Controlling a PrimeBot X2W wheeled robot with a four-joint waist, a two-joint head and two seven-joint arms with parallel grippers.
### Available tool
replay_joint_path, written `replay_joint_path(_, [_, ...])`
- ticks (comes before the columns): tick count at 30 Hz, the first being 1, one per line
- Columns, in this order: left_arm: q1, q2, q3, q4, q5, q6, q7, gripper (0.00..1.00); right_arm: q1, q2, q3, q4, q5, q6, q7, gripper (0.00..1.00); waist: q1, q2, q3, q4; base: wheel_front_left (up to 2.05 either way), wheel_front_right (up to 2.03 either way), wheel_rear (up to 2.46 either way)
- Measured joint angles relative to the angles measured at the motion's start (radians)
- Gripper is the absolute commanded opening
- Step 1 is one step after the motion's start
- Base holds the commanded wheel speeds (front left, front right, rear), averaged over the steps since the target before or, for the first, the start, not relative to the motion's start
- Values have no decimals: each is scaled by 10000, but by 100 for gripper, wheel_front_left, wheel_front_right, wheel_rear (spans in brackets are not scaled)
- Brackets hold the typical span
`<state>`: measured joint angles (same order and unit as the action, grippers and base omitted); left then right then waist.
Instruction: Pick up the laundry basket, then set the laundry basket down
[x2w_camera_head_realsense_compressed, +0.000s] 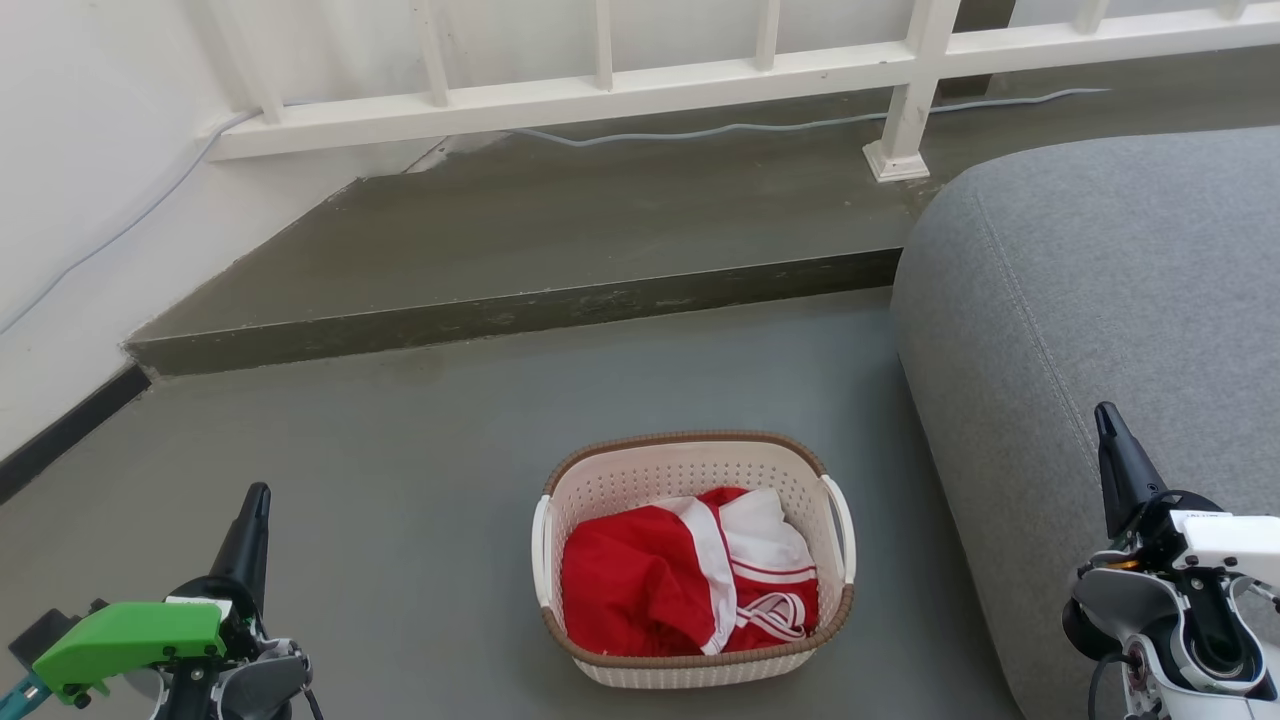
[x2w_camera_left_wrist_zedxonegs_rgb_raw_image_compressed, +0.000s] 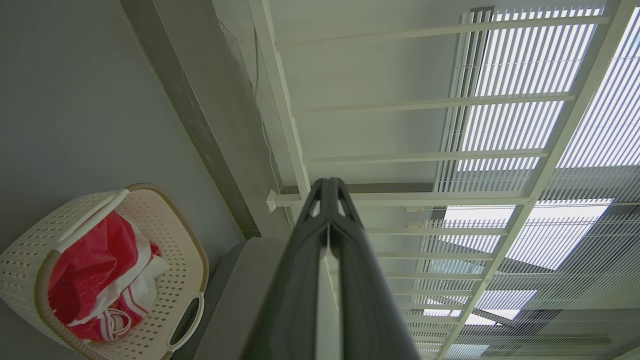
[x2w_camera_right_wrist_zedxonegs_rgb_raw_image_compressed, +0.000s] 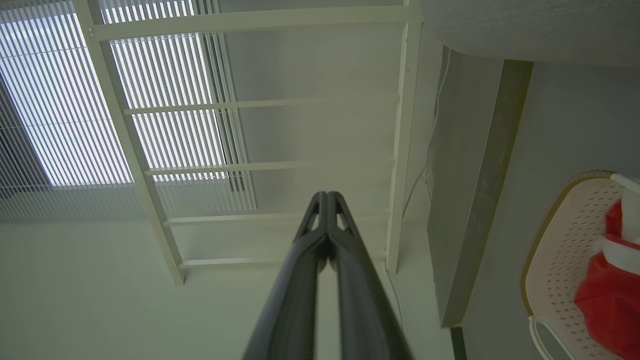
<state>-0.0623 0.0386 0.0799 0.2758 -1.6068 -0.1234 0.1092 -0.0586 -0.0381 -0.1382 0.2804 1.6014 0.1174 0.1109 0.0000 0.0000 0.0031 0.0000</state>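
The laundry basket (x2w_camera_head_realsense_compressed: 690, 470) stands on the grey floor, cream-white with perforated walls, a brown woven-look rim and two white side handles. Red-and-white clothing (x2w_camera_head_realsense_compressed: 690, 585) lies inside it. My left gripper (x2w_camera_head_realsense_compressed: 256, 500) is at the lower left, well to the left of the basket, shut and empty. My right gripper (x2w_camera_head_realsense_compressed: 1106, 418) is at the lower right over the sofa edge, also shut and empty. In the left wrist view the basket (x2w_camera_left_wrist_zedxonegs_rgb_raw_image_compressed: 185, 250) lies at the lower left, apart from the left gripper (x2w_camera_left_wrist_zedxonegs_rgb_raw_image_compressed: 329, 182). The right wrist view has the basket (x2w_camera_right_wrist_zedxonegs_rgb_raw_image_compressed: 560, 250) at its right edge, away from the right gripper (x2w_camera_right_wrist_zedxonegs_rgb_raw_image_compressed: 326, 196).
A grey sofa (x2w_camera_head_realsense_compressed: 1100, 290) rises close to the right of the basket. A raised concrete step (x2w_camera_head_realsense_compressed: 520, 310) runs behind it, with a white railing (x2w_camera_head_realsense_compressed: 700, 80) and a grey cable (x2w_camera_head_realsense_compressed: 780, 125) beyond. A white wall (x2w_camera_head_realsense_compressed: 70, 200) closes the left side.
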Motion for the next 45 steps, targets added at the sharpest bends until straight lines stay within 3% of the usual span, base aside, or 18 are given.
replay_joint_path(22, [0, 0, 0, 0, 0, 0, 0, 0, 0, 0, 0, 0, 0, 0, 0, 0, 0, 0, 0, 0, 0, 0, 0])
replay_joint_path(23, [1, -2, -2, 12, 0, 2, 0, 100, 2, 4, 0, 12, 0, -2, 0, 100, 0, 0, 0, 0, 0, 0, 0])
replay_joint_path(29, [409, -245, -123, 535, 0, 6, -4, 100, 537, 265, 21, 518, 0, -46, -2, 100, 1, 0, 3, -1, 0, 0, 0])
replay_joint_path(45, [409, -232, -401, 180, 167, 6, -520, 100, 515, 251, 226, 35, -278, -44, -332, 100, 1, 0, 55, 46, 0, 0, 0])
